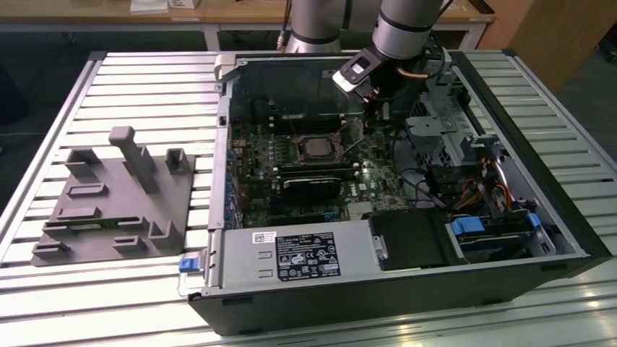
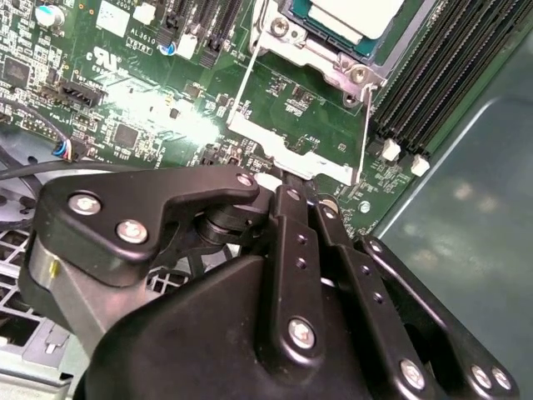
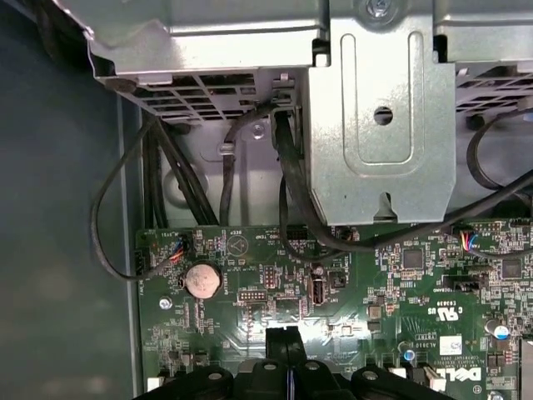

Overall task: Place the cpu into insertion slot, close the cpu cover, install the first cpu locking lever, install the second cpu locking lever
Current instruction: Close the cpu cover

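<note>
Exterior view: an open computer case [image 1: 540, 210] lies on the slatted bench [image 1: 144, 79]. The arm comes down into it at the upper middle of the frame, with the gripper [image 1: 372, 116] just beside the insertion slot [image 1: 313, 148] near the frame's centre. A grey fixture block [image 1: 111, 202] sits on the exterior view's left. In the second wrist view the cpu [image 2: 354, 15] lies seated in the slot, pale face up. The cpu cover [image 2: 283, 143] is not down over it but stands raised, with thin wire levers [image 2: 240, 87] alongside. The fingers [image 2: 287, 217] are drawn narrow, practically together, with their tips at the cover's free edge. They do not pinch it.
</note>
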`<move>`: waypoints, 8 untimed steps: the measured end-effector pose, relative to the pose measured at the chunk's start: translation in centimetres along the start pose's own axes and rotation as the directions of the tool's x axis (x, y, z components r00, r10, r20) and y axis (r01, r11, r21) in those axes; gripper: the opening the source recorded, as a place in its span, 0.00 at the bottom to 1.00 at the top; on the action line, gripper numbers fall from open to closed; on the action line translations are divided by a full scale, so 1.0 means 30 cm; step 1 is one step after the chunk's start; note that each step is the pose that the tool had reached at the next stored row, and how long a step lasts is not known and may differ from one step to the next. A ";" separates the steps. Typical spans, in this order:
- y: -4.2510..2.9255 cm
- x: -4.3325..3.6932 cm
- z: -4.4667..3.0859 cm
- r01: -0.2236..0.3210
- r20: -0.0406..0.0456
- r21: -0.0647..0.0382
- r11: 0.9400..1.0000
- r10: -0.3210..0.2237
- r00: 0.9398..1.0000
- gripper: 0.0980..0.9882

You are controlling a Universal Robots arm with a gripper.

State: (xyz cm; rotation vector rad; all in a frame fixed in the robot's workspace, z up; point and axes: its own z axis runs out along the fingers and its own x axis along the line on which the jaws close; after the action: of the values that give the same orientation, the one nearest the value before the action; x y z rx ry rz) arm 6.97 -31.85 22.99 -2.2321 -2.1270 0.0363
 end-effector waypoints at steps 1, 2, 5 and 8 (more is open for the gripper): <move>-0.003 0.000 0.000 0.000 0.000 0.000 1.000 0.000 1.000 0.01; -0.006 0.000 0.000 0.000 0.000 0.000 1.000 0.000 1.000 0.01; -0.023 -0.001 0.001 0.000 0.000 -0.001 1.000 0.000 1.000 0.01; -0.046 -0.002 0.003 0.000 0.000 -0.002 1.000 0.000 1.000 0.01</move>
State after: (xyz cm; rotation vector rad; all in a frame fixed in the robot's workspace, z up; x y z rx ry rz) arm 5.59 -31.84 22.98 -2.2331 -2.1283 0.0335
